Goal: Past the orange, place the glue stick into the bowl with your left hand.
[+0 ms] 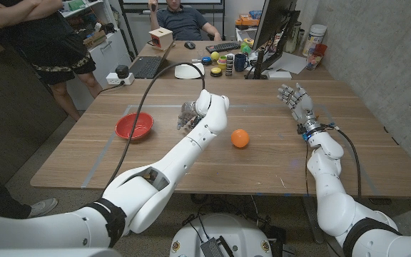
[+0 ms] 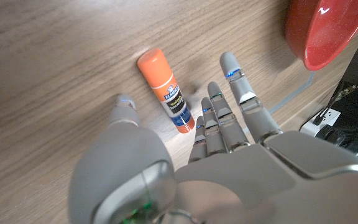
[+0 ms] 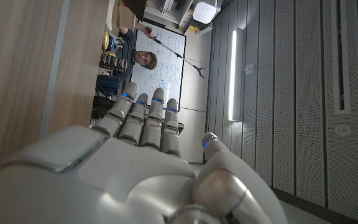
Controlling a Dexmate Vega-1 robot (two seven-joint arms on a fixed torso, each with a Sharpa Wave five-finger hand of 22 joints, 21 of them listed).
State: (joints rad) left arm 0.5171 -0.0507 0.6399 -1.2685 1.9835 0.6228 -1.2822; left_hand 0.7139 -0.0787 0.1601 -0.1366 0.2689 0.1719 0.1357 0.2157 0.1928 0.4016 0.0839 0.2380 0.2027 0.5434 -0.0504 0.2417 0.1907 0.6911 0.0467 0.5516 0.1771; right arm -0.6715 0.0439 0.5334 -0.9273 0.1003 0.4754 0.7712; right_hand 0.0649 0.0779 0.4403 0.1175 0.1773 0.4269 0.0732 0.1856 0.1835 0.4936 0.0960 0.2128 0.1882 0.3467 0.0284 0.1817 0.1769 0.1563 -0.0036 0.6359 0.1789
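Observation:
The glue stick (image 2: pixel 166 92), white with an orange cap, lies on its side on the wood. My left hand (image 2: pixel 191 155) hovers just over it with fingers spread and nothing held. In the head view that left hand (image 1: pixel 189 116) reaches to the table's middle, and it hides the glue stick there. The orange (image 1: pixel 240 138) sits a little to the hand's right. The red bowl (image 1: pixel 134 126) stands to the hand's left; its rim (image 2: pixel 328 37) also shows in the left wrist view. My right hand (image 1: pixel 296 99) stands open on the right side, fingers up.
At the far edge sit a laptop (image 1: pixel 147 66), a monitor (image 1: pixel 271 28), a keyboard (image 1: pixel 223 47) and small desk items. A black cable (image 1: pixel 143 100) arcs over the table near the bowl. One person sits behind the table; another stands at back left.

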